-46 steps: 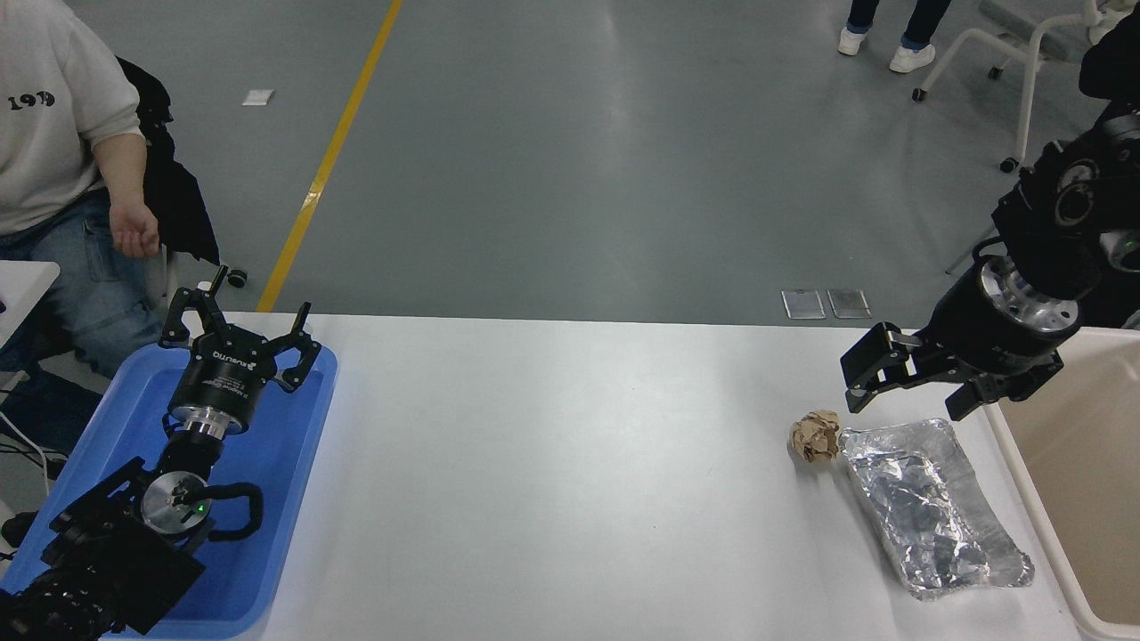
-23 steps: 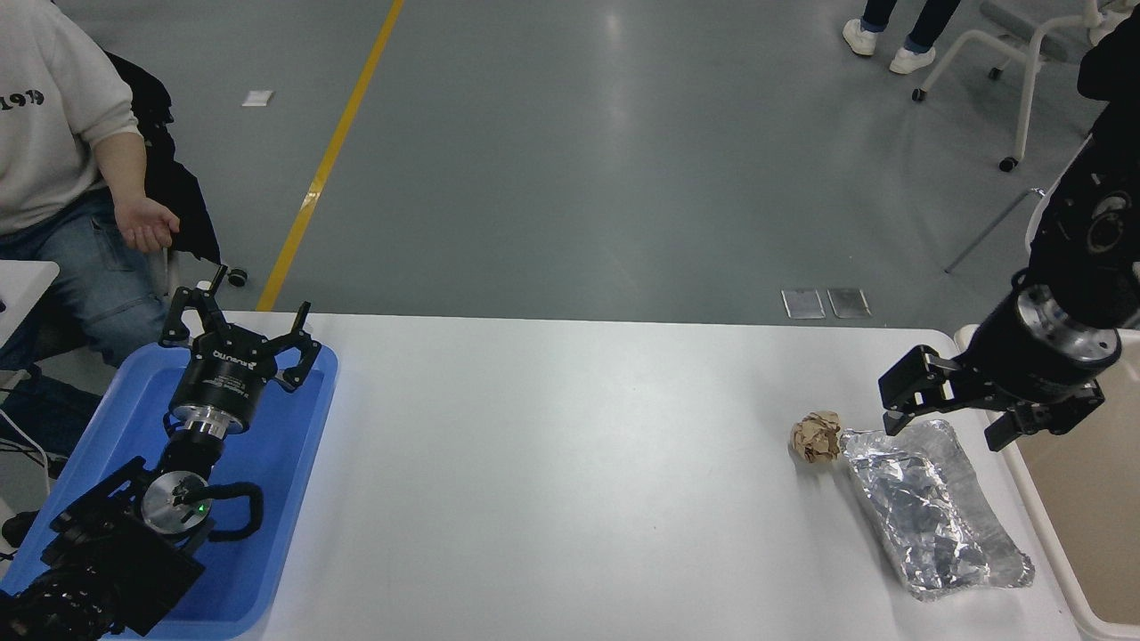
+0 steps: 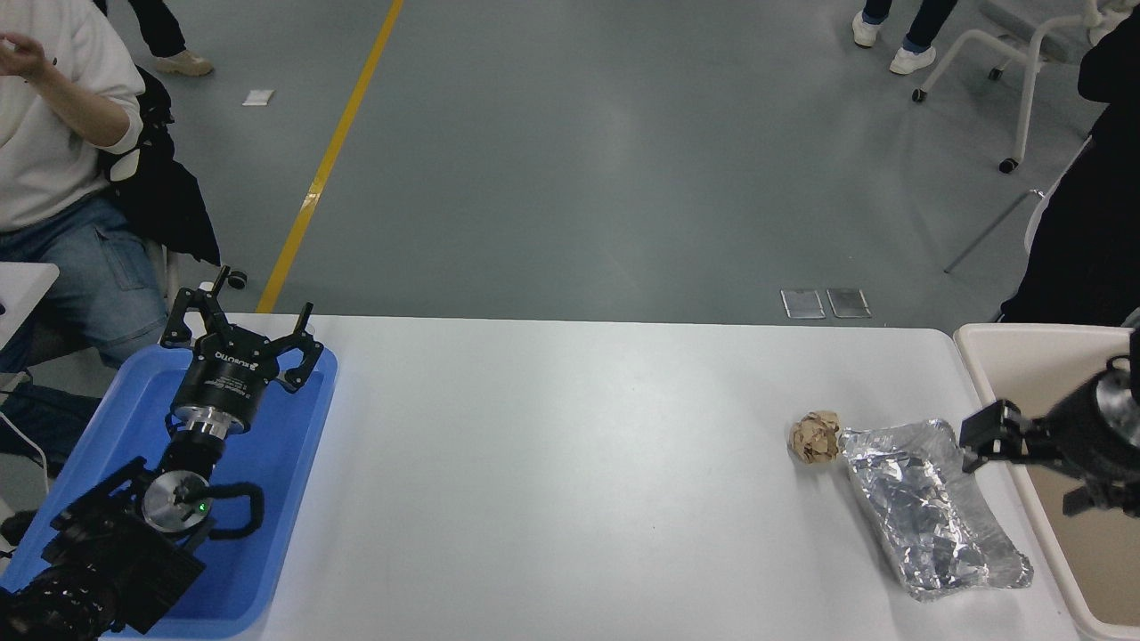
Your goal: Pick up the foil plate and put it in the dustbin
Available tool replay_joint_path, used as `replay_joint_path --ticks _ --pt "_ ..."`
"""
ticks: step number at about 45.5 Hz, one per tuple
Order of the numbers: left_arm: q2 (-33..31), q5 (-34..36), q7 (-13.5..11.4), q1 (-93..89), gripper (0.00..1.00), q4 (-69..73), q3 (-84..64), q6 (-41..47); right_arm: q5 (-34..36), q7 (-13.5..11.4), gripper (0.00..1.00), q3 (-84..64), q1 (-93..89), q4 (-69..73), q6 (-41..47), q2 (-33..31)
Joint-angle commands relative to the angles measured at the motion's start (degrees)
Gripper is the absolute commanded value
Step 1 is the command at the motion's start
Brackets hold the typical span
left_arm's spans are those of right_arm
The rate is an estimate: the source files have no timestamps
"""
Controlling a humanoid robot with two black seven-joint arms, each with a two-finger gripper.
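Note:
The foil plate (image 3: 926, 512) lies on the white table near its right front, crinkled and silver, its long side running away from me. The beige dustbin (image 3: 989, 356) stands just right of it at the table's right edge. My right gripper (image 3: 1020, 479) is open and empty, low over the bin's left rim, just right of the plate's far half and apart from it. My left gripper (image 3: 245, 325) is open and parked over the blue tray at the lower left.
A small crumpled brown paper ball (image 3: 815, 436) sits touching the plate's far left corner. A shallow blue tray (image 3: 285, 463) lies at the table's left end. A seated person (image 3: 53, 169) is at the far left; a chair (image 3: 1024, 53) stands at the far right.
My right gripper has moved right and toward me, from above the plate's far end to over the bin's left rim, staying open. The seated person has raised an arm.

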Motion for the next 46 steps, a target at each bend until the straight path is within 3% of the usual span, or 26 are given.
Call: replay_joint_path --ticks 1,11,35,46 --pt "0.0 -0.01 0.01 0.0 1.0 0.03 0.0 0.0 11.6 -0.06 1.0 0.91 -5.94 -0.11 -4.81 -1.55" --pt "0.0 -0.01 0.01 0.0 1.0 0.03 0.0 0.0 19.25 0.03 1.0 4.33 -11.73 -0.46 -11.66 -1.81" --pt "0.0 -0.01 -0.07 0.0 1.0 0.03 0.0 0.0 18.99 0.11 1.0 22.44 -29.67 -6.08 -27.66 -1.28" --pt "0.0 -0.01 0.01 0.0 1.0 0.03 0.0 0.0 18.2 0.2 0.86 22.44 -32.48 -9.69 -29.16 -0.93"
